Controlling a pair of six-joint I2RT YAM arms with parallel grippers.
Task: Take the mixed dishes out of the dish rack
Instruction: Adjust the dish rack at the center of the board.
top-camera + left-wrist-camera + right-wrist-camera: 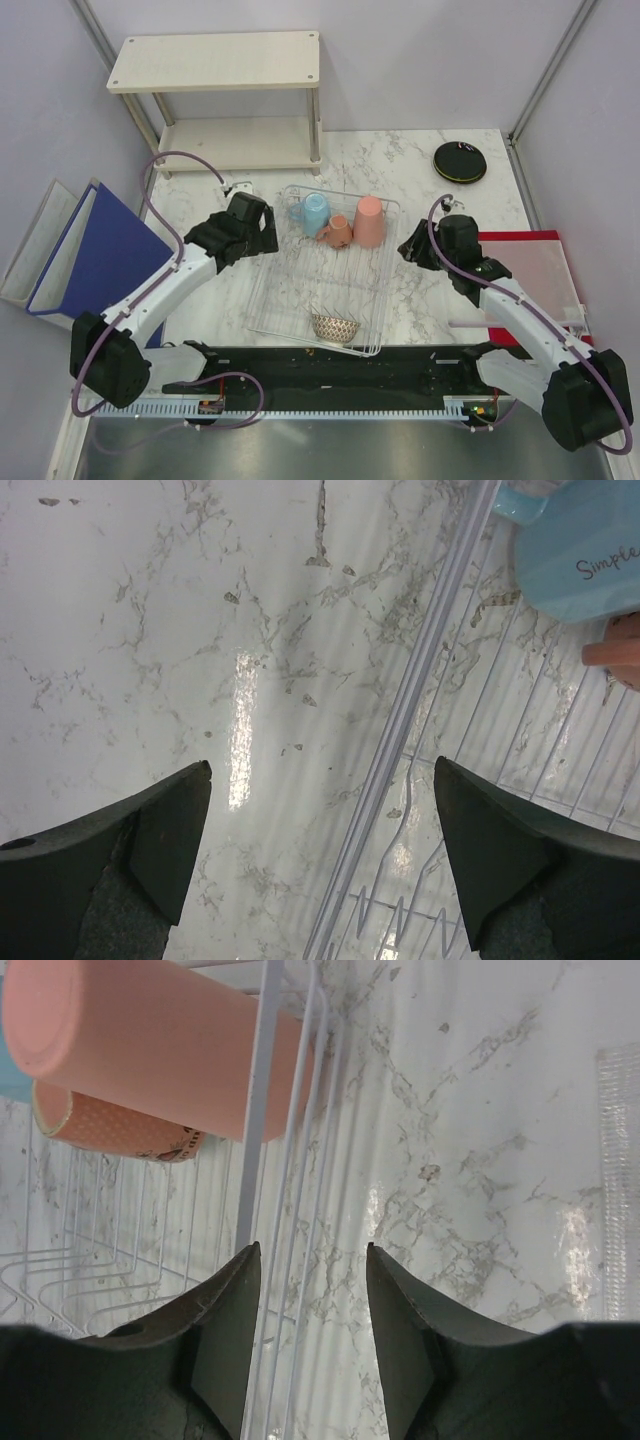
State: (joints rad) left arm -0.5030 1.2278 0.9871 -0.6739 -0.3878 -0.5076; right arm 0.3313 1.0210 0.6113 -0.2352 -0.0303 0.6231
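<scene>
The dish rack point(325, 270) is a silvery wire grid. At its far end, the blue cup point(314, 212) is light blue with dark script lettering. The pink cup point(369, 221) is plain salmon. Between them, the dotted cup point(120, 1125) is salmon with fine pale dots and a beige rim band. At the rack's near end, the bowl point(335, 326) is beige with a brown net pattern.

The table point(420, 170) under the rack is white marble with grey veins. Beyond the rack to the right, the plate point(459, 161) is black with a yellow-green edge. Left of the rack, the board point(110, 255) is dark blue. Right of it, the tray point(520, 238) is red. Beyond the rack, the shelf point(215, 62) is pale beige.

The left gripper point(322, 765) and right gripper point(312, 1247) have black fingers.
</scene>
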